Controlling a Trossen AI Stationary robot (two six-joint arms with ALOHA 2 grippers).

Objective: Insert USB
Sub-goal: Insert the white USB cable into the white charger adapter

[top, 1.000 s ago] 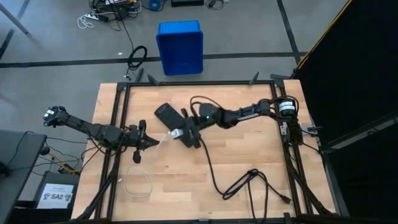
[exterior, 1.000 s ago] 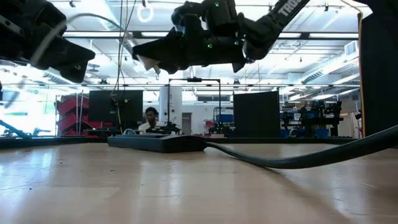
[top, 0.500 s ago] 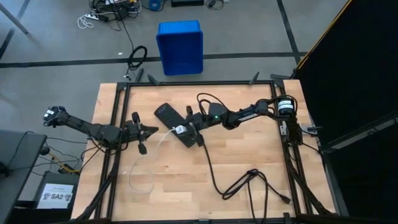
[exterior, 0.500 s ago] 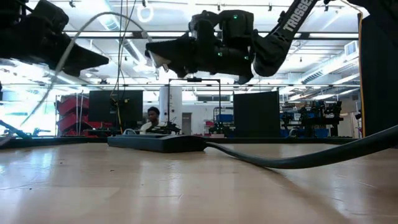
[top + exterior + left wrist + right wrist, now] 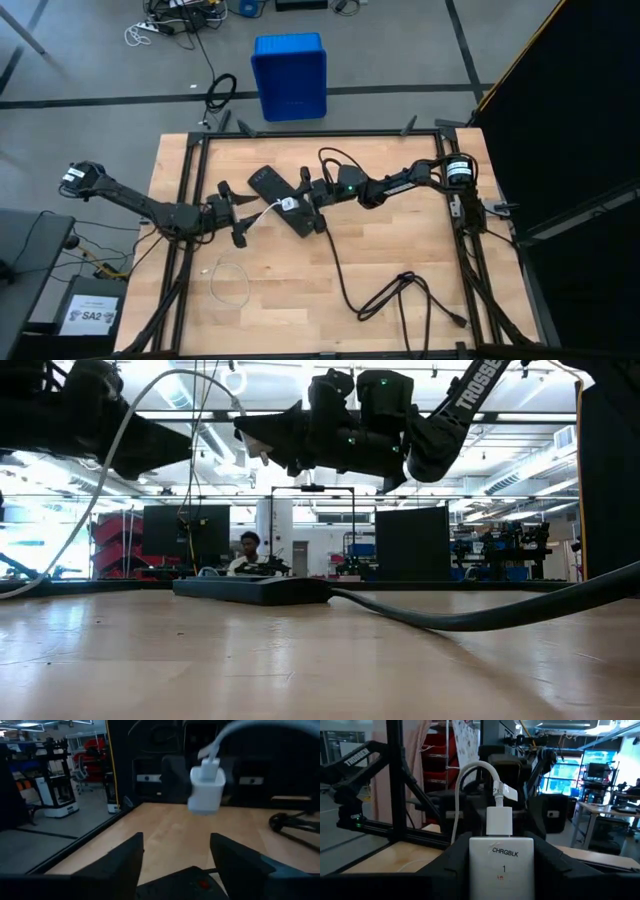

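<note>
USB (image 5: 498,815) plugged into charger block (image 5: 501,865), clamped in right end effector (image 5: 292,205).

Even overhead light falls flat on the pale wooden table (image 5: 400,250) in the high view, with only faint shadows under the arms. At table height, bright ceiling lights in the hall behind turn both arms into dark silhouettes, and the near tabletop carries a soft sheen and blurs. The left wrist view is dim and soft, its white charger block (image 5: 207,790) blurred; the right wrist view is sharper.
</note>
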